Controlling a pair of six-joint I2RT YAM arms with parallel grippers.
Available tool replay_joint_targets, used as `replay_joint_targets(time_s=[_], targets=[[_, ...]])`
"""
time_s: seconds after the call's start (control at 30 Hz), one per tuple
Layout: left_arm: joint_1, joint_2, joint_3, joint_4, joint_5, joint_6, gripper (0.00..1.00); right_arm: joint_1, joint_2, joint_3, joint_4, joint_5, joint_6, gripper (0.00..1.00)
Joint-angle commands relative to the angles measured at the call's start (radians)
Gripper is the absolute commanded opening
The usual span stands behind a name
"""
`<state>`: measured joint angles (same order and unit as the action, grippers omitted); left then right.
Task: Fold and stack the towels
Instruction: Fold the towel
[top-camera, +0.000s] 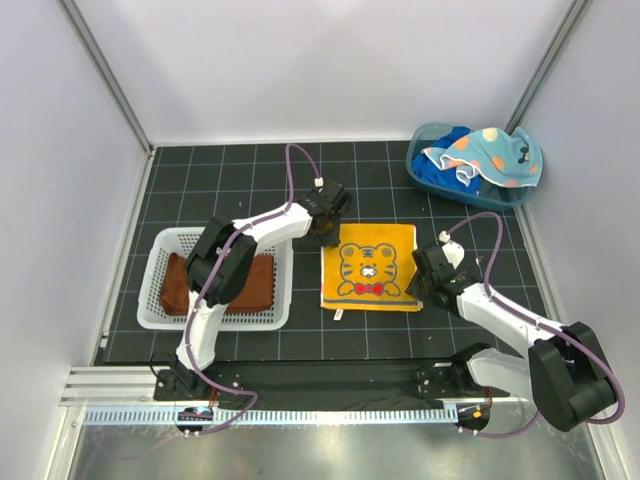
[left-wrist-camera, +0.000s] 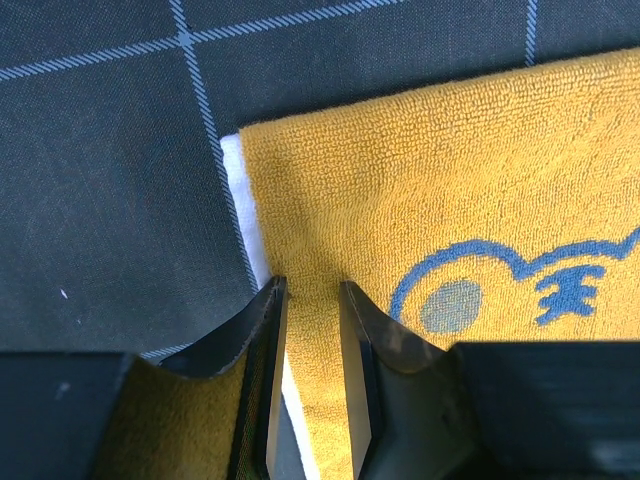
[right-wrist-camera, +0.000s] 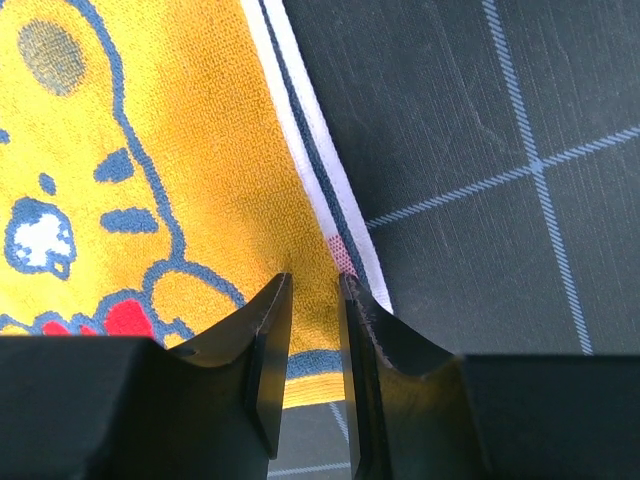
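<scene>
Two grippers sit on the yellow-orange tiger-print terry towel (top-camera: 370, 268), which lies flat in the middle of the dark gridded mat (top-camera: 310, 345). The left gripper (left-wrist-camera: 310, 290) is over its far-left corner, the right gripper (right-wrist-camera: 313, 280) at the near-right hem. Both jaw pairs stand narrowly parted astride the edge; whether cloth is pinched, cannot tell. Risk: a shallow bite on one side slips on lifting, so the fold drags skewed or bunches.

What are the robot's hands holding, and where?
Cannot tell for sure. The yellow towel lies flat. The left hand straddles its edge near the far left corner, the right hand its edge near the near right corner.
</scene>
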<state>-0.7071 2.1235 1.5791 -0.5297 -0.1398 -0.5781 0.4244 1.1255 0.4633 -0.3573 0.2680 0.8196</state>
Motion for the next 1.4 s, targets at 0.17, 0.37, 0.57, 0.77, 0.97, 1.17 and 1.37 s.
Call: replay_joint_targets(time_s=[0.17, 0.37, 0.57, 0.77, 0.97, 1.17, 1.37], targets=[[0.009, -0.026, 0.002, 0.000, -0.012, -0.006, 0.34, 0.004, -0.104, -0.015, -0.107, -0.018, 0.015, 0.32], [0.011, -0.076, 0.050, -0.016, -0.017, 0.027, 0.40, 0.002, -0.119, 0.121, -0.152, 0.043, -0.069, 0.37], [0.035, -0.077, 0.087, -0.033, -0.043, 0.043, 0.44, -0.073, 0.080, 0.330, -0.077, 0.065, -0.232, 0.46], [0.073, -0.016, 0.104, -0.033, 0.006, 0.040, 0.43, -0.148, 0.302, 0.458, 0.035, -0.006, -0.352, 0.47], [0.084, 0.038, 0.128, -0.030, 0.003, 0.040, 0.43, -0.187, 0.483, 0.543, 0.087, -0.003, -0.424, 0.47], [0.086, 0.073, 0.147, -0.026, -0.003, 0.038, 0.43, -0.203, 0.563, 0.560, 0.150, 0.016, -0.427, 0.47], [0.086, 0.081, 0.137, -0.015, -0.027, 0.023, 0.43, -0.220, 0.602, 0.558, 0.204, -0.010, -0.424, 0.47]])
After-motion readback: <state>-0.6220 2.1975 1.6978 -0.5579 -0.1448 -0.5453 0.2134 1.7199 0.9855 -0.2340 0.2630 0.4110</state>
